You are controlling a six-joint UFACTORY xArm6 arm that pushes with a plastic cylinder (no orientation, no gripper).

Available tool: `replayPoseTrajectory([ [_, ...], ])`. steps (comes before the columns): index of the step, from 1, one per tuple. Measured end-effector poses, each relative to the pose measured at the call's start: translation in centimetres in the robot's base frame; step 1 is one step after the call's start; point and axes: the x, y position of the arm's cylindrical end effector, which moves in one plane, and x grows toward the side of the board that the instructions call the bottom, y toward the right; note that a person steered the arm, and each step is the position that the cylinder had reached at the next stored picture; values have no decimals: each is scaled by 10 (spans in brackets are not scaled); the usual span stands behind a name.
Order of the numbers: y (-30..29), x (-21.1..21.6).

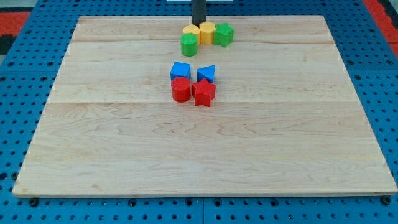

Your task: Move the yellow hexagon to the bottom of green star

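Note:
The yellow hexagon [207,31] sits near the view's top centre, touching the left side of the green star [224,34]. A second yellow block [191,31] lies just left of the hexagon, and a green cylinder [189,45] sits below that one. My tip [198,23] comes down from the view's top edge, just above and between the two yellow blocks, close to or touching them.
A blue cube [180,71], a blue triangular block [206,74], a red cylinder [181,89] and a red star [204,93] form a tight cluster at the board's centre. The wooden board [93,155] lies on a blue pegboard.

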Motion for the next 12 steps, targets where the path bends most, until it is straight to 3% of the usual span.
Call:
replayPoseTrajectory([
  [1,-2,26],
  [5,-3,39],
  [7,-23,5],
  [9,-35,54],
  [11,38,73],
  [12,67,59],
])
